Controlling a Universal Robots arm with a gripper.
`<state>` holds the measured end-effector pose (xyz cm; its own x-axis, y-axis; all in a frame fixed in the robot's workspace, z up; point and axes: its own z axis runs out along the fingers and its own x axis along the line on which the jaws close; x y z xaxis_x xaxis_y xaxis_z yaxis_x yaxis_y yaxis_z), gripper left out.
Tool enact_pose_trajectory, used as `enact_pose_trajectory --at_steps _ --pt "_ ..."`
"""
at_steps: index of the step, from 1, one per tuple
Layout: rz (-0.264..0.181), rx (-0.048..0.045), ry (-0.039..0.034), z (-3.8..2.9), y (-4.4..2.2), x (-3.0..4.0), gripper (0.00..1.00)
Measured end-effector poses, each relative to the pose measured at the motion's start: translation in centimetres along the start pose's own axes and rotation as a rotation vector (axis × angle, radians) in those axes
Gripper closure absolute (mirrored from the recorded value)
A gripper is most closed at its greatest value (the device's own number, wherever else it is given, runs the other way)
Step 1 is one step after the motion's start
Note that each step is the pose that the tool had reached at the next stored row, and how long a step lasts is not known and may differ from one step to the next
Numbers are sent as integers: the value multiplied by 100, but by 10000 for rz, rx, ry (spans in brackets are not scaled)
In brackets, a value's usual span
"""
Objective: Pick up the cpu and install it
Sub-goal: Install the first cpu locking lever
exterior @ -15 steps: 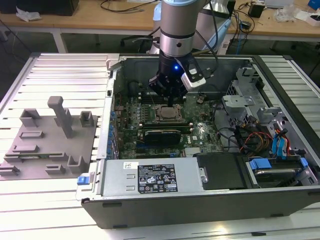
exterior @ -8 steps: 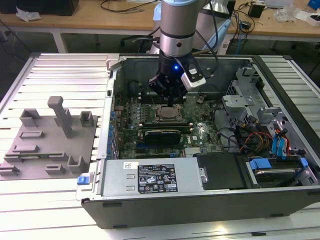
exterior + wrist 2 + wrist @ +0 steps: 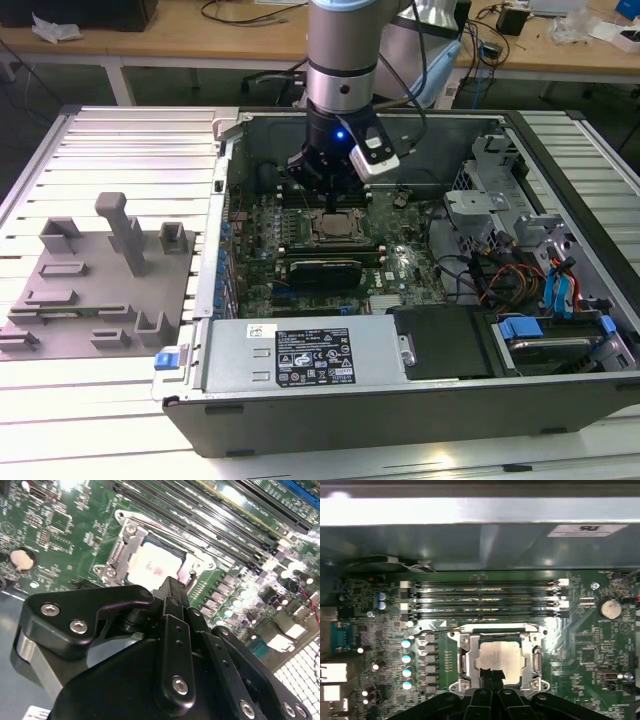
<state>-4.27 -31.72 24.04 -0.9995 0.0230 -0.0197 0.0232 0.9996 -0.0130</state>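
The cpu (image 3: 501, 659) lies in the socket frame (image 3: 463, 656); my gripper (image 3: 491, 674) hangs just above it, fingertips pressed together and holding nothing.
My worry: if the chip sits skewed in the socket frame, a downward nudge from me could bend contacts. Memory slots (image 3: 485, 599) run just beside the socket frame, with the coin cell (image 3: 610, 608) well apart.

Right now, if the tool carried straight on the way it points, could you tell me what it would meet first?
Most likely the cpu, lying in the socket frame on the motherboard: in both wrist views the tool points at its silver top. How near they are I cannot tell.
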Motion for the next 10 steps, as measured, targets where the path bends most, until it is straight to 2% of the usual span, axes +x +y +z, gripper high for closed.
enact_pose_trajectory --at_steps 3,10 --pt "0 0 0 -2 -2 116 89" --pt "-1 -1 0 -6 -7 290 89"
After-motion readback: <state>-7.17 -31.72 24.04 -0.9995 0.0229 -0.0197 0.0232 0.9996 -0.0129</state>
